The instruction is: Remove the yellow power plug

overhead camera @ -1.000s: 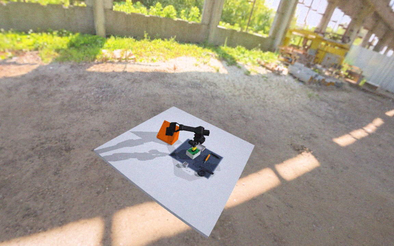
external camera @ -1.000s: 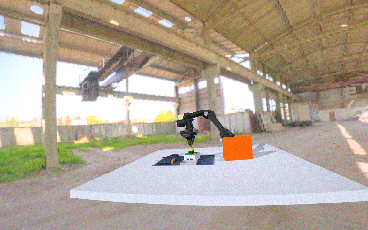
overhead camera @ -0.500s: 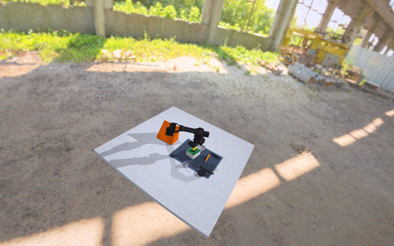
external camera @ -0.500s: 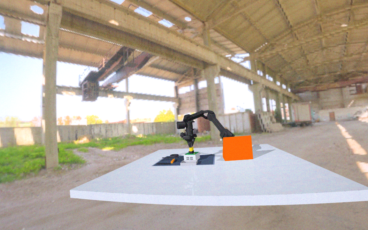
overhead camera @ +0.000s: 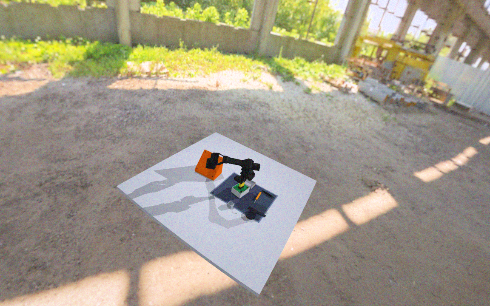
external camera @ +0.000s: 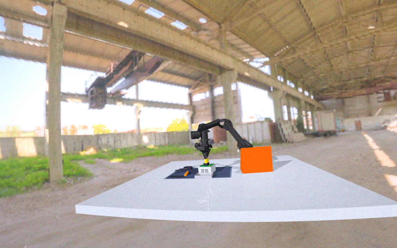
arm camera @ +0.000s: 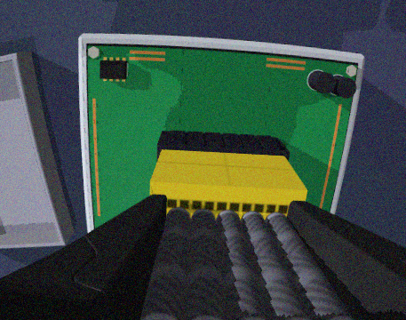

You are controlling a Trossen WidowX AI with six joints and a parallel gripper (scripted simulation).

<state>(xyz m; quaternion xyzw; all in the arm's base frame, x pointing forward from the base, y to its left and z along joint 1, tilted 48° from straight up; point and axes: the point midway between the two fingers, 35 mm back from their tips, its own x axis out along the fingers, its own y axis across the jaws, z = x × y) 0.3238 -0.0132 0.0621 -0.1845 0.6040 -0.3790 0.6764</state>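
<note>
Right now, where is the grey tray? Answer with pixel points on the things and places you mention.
In the wrist view, the tray (overhead camera: pixel 253 185) (external camera: pixel 203 176) (arm camera: pixel 39 151) is at the left edge, beside the circuit board (overhead camera: pixel 243 187) (external camera: pixel 210 165) (arm camera: pixel 127 116), on the dark mat (overhead camera: pixel 223 186) (external camera: pixel 224 172) (arm camera: pixel 389 147).

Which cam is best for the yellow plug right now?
Wrist: the yellow power plug is large there, with its top face, row of square holes and the black socket behind it readable. Top shows only a small yellow patch under the gripper; exterior, a small side-on block above the board.

The black gripper fingers were cut off by the wrist view's lower edge. The pale grey rectangular tray (arm camera: pixel 29 147) was truncated at the left edge. The black socket (arm camera: pixel 220 141) was partly hidden behind the yellow plug (arm camera: pixel 226 173).
</note>
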